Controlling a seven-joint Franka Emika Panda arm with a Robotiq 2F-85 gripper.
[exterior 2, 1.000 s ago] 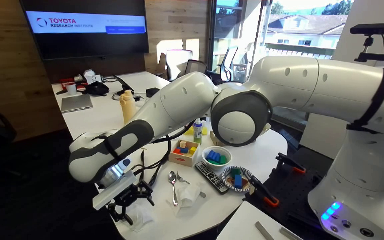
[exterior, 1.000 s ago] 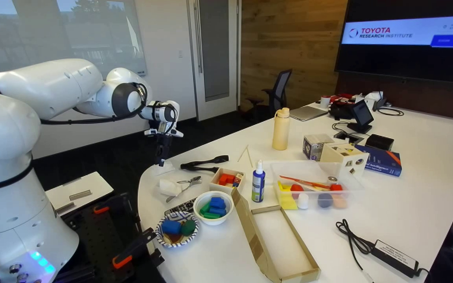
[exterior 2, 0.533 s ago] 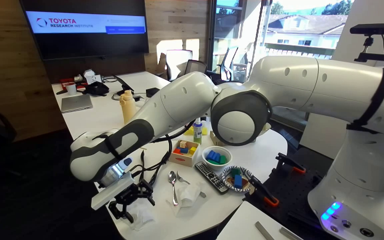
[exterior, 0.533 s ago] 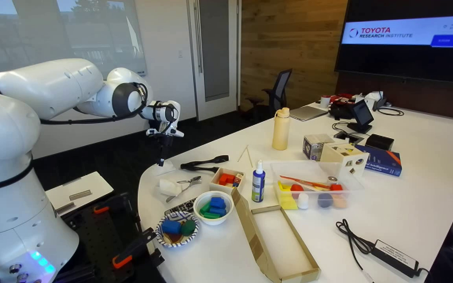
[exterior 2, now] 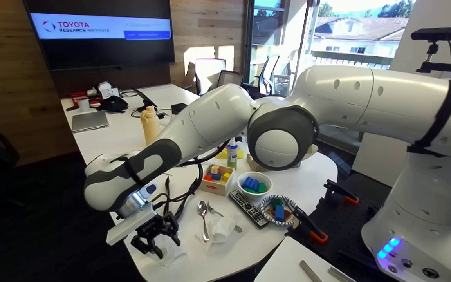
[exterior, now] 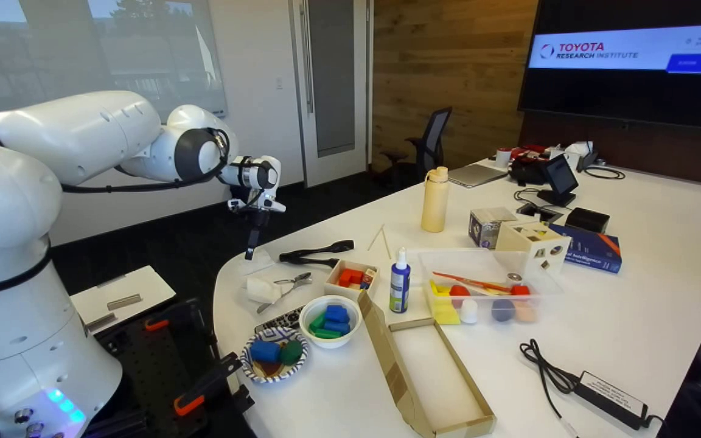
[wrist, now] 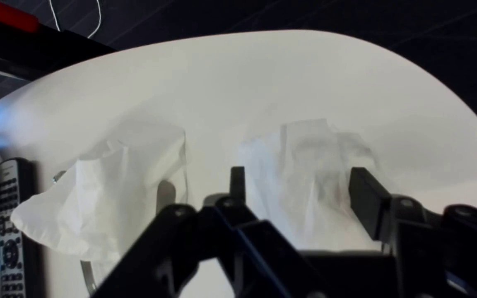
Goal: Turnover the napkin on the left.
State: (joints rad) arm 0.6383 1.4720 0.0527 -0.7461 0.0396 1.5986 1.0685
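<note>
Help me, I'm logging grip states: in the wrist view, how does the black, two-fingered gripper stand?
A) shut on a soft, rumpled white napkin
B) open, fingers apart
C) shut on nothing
B: in the wrist view the black gripper has its fingers well apart, and a rumpled white napkin shows in the gap.

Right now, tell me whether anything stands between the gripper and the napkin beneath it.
Nothing visible is in the way: in the wrist view, the open gripper is over the rumpled white napkin with no other object between. Whether they touch, I cannot tell. The second napkin lies off to one side.
</note>
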